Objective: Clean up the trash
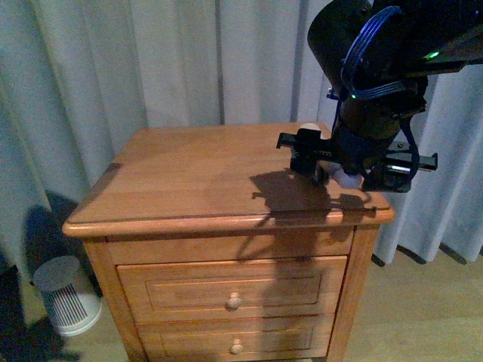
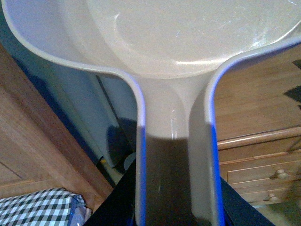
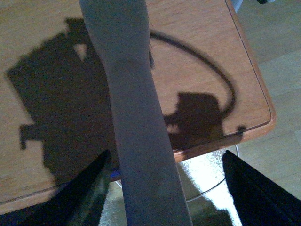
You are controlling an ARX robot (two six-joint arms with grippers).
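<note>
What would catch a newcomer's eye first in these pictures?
The black right arm looms over the right edge of the wooden nightstand, throwing a hard shadow on its top. The pale dustpan fills the left wrist view, and a long grey handle crosses the right wrist view.

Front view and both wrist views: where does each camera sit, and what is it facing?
Front view: on the body, facing a nightstand and curtains; the right arm hangs over its top.
Left wrist view: on the left wrist, looking along a dustpan; dark jaws flank it.
Right wrist view: on the right wrist, looking down a grey handle between dark jaws.
Shared: all three show the nightstand.
</note>
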